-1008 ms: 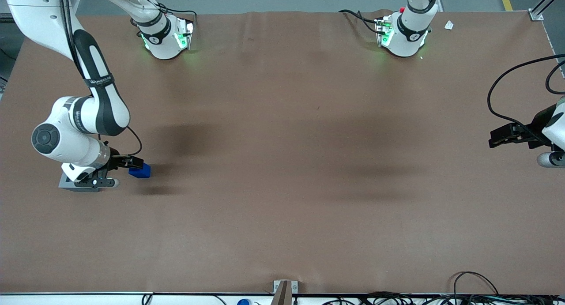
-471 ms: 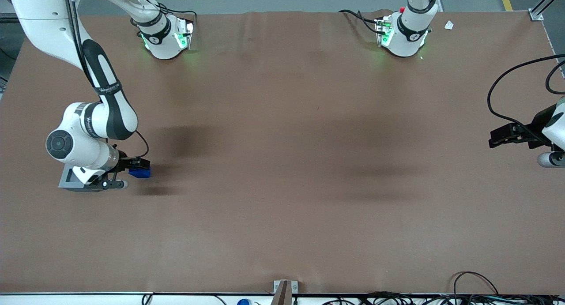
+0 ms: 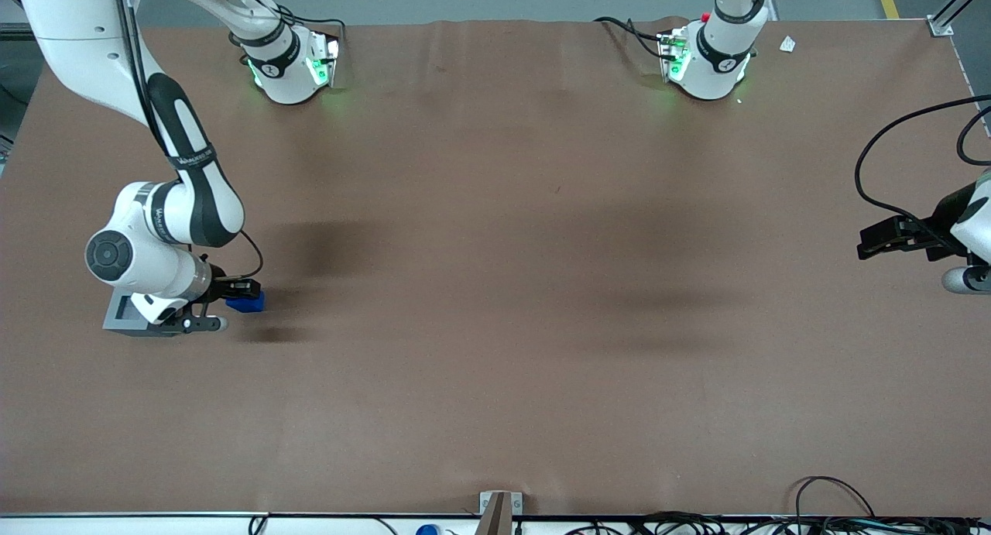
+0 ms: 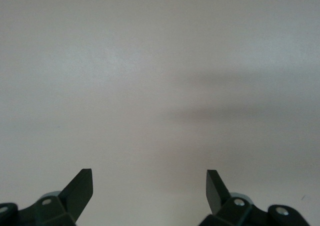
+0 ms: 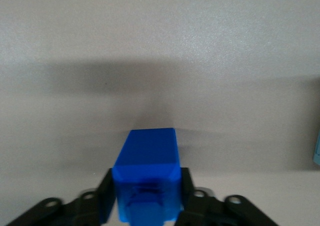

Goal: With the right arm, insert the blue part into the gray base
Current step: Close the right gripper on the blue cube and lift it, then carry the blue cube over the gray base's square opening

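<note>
The blue part [image 3: 246, 303] is a small bright blue block at the working arm's end of the table. My right gripper [image 3: 241, 290] is over it, and in the right wrist view the black fingers [image 5: 102, 193] are on both sides of the blue part [image 5: 147, 171], and the gripper [image 5: 146, 196] is closing on it. The gray base [image 3: 121, 312] is a light gray cube beside the blue part, partly hidden under the white wrist of the right arm [image 3: 147, 260].
The brown table cover [image 3: 495, 287] spreads wide toward the parked arm's end. Both arm bases [image 3: 290, 63] stand at the table's edge farthest from the front camera. A metal bracket [image 3: 499, 508] and cables lie at the nearest edge.
The right arm has shifted a little toward the table's middle and uncovered more of the gray base. The gripper has come down and is closing on the blue part, which sits in about the same place.
</note>
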Controlling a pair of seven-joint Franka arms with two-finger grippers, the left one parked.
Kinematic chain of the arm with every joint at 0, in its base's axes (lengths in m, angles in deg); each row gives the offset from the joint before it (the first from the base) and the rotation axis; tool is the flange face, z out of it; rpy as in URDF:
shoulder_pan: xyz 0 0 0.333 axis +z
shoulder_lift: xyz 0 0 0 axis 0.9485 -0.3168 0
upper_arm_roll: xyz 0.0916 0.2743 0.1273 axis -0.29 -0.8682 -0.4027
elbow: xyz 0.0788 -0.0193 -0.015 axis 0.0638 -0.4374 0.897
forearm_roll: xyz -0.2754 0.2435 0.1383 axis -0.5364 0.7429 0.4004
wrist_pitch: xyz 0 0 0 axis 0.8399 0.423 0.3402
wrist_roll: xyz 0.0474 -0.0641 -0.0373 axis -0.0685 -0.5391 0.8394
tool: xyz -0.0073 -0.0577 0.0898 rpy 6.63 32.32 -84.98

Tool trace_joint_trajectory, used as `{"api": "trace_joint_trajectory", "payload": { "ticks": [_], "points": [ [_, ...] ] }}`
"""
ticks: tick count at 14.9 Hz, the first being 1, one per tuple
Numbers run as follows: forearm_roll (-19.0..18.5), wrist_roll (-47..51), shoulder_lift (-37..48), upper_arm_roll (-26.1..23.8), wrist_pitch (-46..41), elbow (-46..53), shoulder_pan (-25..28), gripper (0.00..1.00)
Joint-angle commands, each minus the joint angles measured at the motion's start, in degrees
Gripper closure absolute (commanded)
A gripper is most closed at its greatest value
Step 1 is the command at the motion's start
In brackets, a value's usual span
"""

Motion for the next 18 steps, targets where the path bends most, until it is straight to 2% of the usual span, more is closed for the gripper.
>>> {"api": "trace_joint_trajectory", "payload": {
  "ticks": [1, 3, 5, 11, 14, 18],
  "points": [
    [0.73, 0.47, 0.04, 0.19, 0.27, -0.12, 0.10, 0.60],
    [0.73, 0.47, 0.13, 0.19, 0.27, -0.12, 0.10, 0.71],
    [0.73, 0.47, 0.13, 0.19, 0.27, -0.03, 0.10, 0.78],
    [0.55, 4.69, 1.88, 0.28, -2.71, 0.84, 0.54, 0.79],
    [0.37, 5.05, 2.68, 0.72, -11.12, 5.74, -0.42, 0.79],
    [0.55, 4.87, 2.24, 0.54, -20.27, 12.25, -6.05, 0.80]
  ]
}}
